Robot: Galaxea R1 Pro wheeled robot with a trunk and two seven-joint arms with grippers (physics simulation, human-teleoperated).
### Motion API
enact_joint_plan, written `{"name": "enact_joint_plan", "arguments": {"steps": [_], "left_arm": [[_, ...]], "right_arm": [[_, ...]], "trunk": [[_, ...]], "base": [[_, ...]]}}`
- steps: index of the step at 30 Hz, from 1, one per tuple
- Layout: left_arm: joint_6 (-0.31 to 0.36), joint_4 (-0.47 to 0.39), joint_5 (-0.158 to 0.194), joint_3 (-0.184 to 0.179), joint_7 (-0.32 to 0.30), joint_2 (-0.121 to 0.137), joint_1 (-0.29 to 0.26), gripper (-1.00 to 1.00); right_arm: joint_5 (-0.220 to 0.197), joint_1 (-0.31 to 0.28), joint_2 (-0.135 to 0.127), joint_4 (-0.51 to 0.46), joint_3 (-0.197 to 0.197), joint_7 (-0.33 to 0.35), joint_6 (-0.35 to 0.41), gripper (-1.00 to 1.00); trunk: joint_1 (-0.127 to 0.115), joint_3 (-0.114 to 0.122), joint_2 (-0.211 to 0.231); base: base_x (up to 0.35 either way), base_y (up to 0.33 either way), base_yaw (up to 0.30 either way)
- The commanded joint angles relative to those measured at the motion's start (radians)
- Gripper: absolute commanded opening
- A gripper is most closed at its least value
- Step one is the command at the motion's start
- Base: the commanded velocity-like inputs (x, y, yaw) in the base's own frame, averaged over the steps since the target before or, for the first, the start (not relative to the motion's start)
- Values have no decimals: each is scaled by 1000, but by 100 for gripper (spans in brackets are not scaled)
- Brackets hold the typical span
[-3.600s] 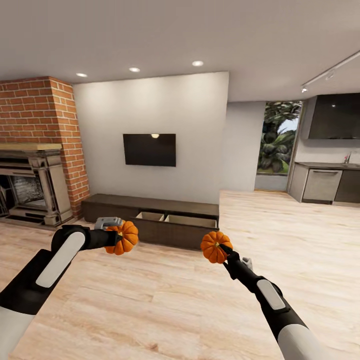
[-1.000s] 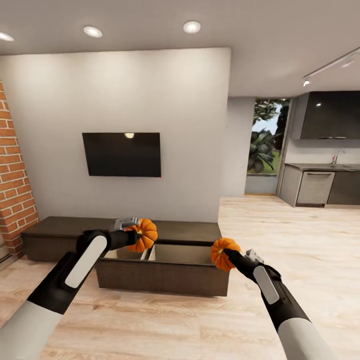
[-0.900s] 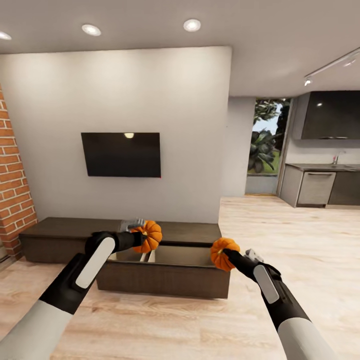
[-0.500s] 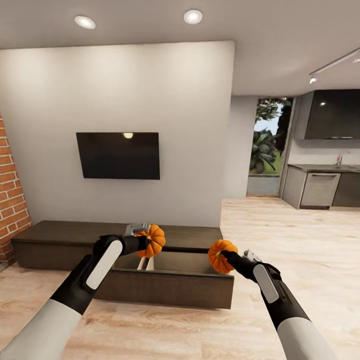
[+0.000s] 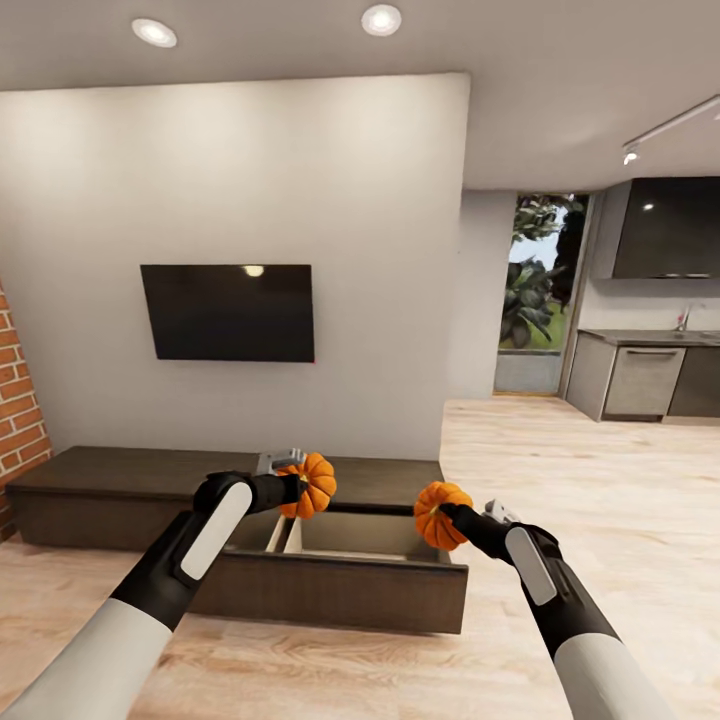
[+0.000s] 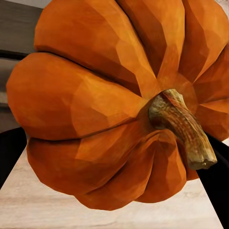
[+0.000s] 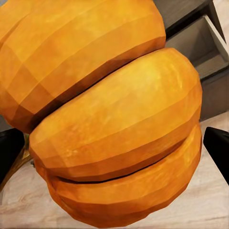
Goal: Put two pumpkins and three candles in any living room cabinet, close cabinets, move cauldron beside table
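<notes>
Each tool grips one ribbed orange pumpkin: left tool (image 5: 296,482), left pumpkin (image 5: 314,484); right tool (image 5: 452,517), right pumpkin (image 5: 438,514). Both hang lower centre over the open dark-brown wood cabinet (image 5: 350,590). Releasing short of the drawer risks a floor drop.

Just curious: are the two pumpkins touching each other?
Apart. The head view shows the left pumpkin and the right pumpkin with open drawer visible between them.

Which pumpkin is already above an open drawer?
The left pincer's pumpkin: it hangs above the open drawers' divider in the cabinet. The right pincer's pumpkin appears at the drawer's right edge.
</notes>
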Motion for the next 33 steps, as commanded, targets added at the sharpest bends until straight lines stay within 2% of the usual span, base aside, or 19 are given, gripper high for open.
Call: {"name": "enact_joint_plan", "arguments": {"steps": [1, 13, 21, 33], "left_arm": [[1, -1, 10, -3, 11, 1, -1, -100], [2, 0, 9, -3, 10, 0, -1, -100], [2, 0, 10, -3, 10, 0, -1, -100], [2, 0, 11, -3, 10, 0, -1, -100]], "right_arm": [[-11, 0, 1, -2, 0, -9, 5, -100], [-6, -1, 9, -3, 2, -8, 6, -100], [-6, -1, 10, -3, 5, -7, 8, -100], [-6, -3, 11, -2, 10, -5, 9, -100]], "trunk": [[0, -2, -1], [0, -2, -1], [0, -2, -1], [0, -2, -1]], "base": [[32, -19, 0], [204, -6, 0], [184, -102, 0], [95, -29, 0]]}}
